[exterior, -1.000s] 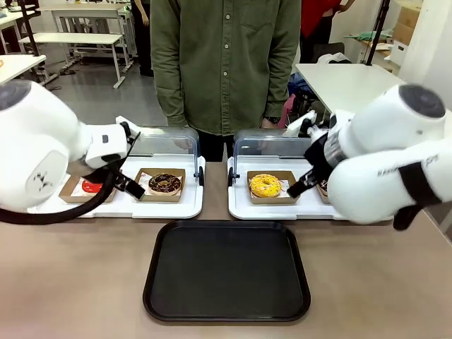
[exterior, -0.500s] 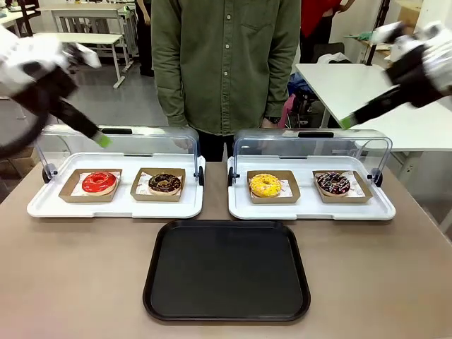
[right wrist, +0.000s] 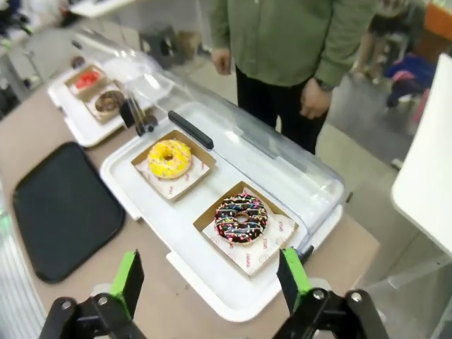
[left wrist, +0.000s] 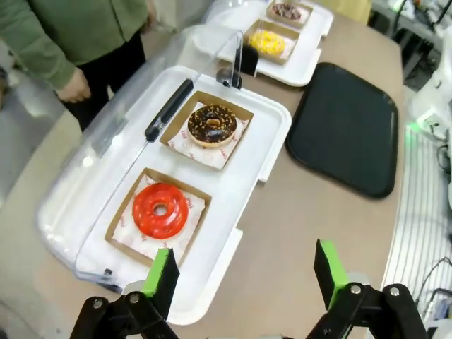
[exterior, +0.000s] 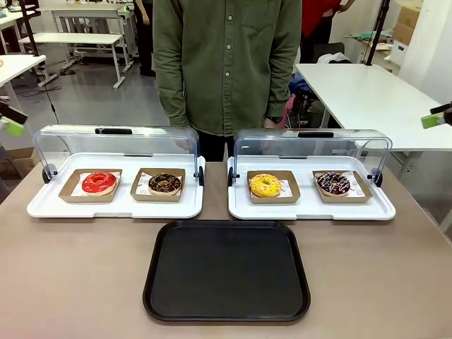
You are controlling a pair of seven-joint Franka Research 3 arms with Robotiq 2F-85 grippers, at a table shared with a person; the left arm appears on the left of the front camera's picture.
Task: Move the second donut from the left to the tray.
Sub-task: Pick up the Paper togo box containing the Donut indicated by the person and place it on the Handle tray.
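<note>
Not started: second donut from the left [exterior: 164, 183] sitting untouched, tray [exterior: 226, 272] lying bare; left hand [left wrist: 244, 272], right hand [right wrist: 210, 272] hovering open, empty.

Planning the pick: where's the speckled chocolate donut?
Front view: chocolate donut in the left white tray, right of the red donut, behind the black tray.

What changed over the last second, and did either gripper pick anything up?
The left gripper and right gripper rose from over the display trays and swung out to the sides, both open and empty. The chocolate donut and the black tray stayed put.
</note>
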